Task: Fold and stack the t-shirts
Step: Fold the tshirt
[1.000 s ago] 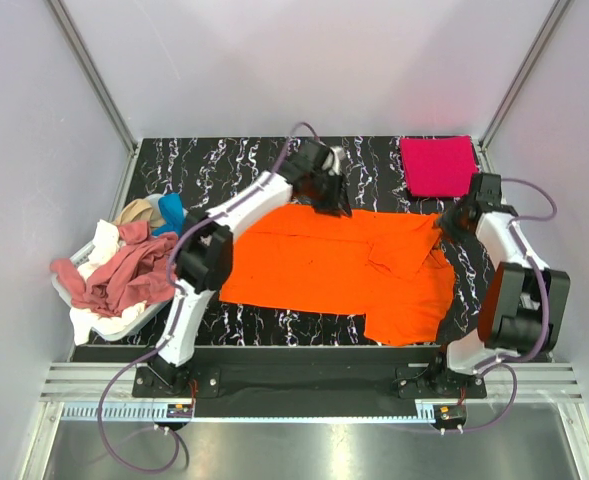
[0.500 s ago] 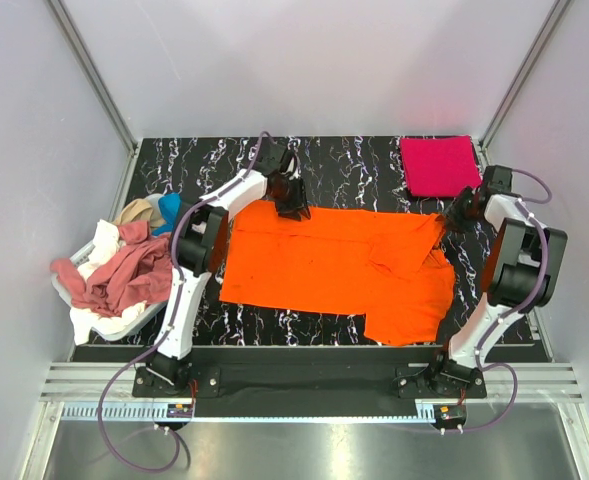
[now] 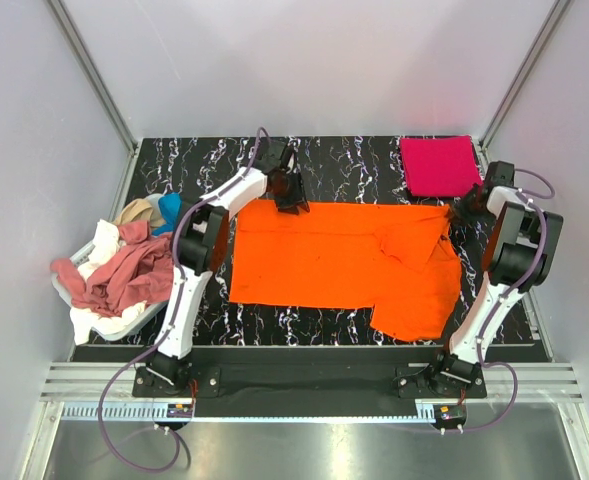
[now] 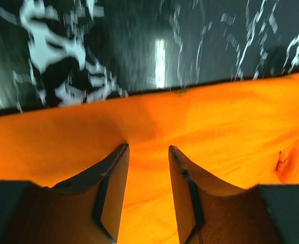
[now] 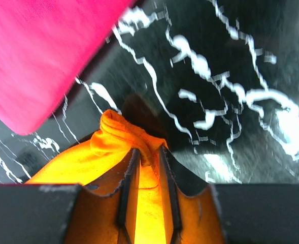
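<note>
A bright orange t-shirt (image 3: 344,260) lies spread flat on the black marbled table (image 3: 364,155). My left gripper (image 3: 292,198) sits on its far edge near the left corner, jaws narrowed on the orange cloth (image 4: 215,117); the gripper (image 4: 146,147) is just inside the hem. My right gripper (image 3: 469,207) is shut on a bunched far-right corner of the orange shirt (image 5: 113,134); the gripper (image 5: 148,150) holds it low over the table. A folded crimson-pink t-shirt (image 3: 437,165) lies at the far right corner and also shows in the right wrist view (image 5: 37,51).
A white basket (image 3: 79,322) at the left edge holds a heap of shirts: dusty rose-red (image 3: 124,275), white (image 3: 102,240), tan (image 3: 137,212) and blue (image 3: 171,212). Grey walls enclose the table on three sides.
My left gripper moved left along the shirt's far edge, my right gripper moved right and farther back. The orange shirt stretched out; its far edge is now straight and flat.
</note>
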Tool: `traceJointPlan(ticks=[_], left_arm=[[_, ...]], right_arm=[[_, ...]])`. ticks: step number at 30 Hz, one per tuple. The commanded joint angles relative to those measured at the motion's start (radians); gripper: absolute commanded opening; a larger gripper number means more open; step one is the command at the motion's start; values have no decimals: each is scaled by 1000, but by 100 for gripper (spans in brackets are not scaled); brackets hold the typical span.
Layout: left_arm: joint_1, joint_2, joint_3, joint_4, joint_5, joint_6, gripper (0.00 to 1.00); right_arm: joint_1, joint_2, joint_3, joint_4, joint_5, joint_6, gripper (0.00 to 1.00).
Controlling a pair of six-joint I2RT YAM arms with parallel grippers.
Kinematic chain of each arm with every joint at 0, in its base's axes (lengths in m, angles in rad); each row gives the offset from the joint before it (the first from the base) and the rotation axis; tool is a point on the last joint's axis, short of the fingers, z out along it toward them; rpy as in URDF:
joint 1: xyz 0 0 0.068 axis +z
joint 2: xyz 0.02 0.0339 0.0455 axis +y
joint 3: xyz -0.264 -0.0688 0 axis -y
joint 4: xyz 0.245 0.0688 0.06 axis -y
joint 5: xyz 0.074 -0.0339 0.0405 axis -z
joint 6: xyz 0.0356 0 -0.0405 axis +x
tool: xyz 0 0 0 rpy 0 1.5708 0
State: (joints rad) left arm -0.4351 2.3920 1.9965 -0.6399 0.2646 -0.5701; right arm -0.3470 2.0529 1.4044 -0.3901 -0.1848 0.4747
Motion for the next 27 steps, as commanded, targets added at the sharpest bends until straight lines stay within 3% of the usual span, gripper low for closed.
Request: traceJointPlan(ticks=[1, 7, 9, 13, 19, 22, 27], left_arm=[[18, 29, 99, -9, 15, -11, 44], [16, -207, 0, -26, 42, 47, 48], [-8, -301, -138, -33, 25, 109, 48], [-88, -613, -506, -46, -144, 182, 51], [-189, -926, -933, -67, -258, 121, 51], [-205, -1013, -1063, -73, -296, 93, 51], [-183, -1021, -1142, -72, -353, 128, 55]], right_arm=[[-4, 26, 74, 5, 18, 4, 29], [-4, -23, 182, -172, -30, 27, 33], [-4, -54, 182, -252, 11, 57, 35], [-4, -215, 62, -360, 79, 171, 37], [-3, -411, -116, -374, 22, 240, 39], [5, -480, -179, -351, 1, 251, 39], [49, -539, -274, -296, -35, 266, 38]])
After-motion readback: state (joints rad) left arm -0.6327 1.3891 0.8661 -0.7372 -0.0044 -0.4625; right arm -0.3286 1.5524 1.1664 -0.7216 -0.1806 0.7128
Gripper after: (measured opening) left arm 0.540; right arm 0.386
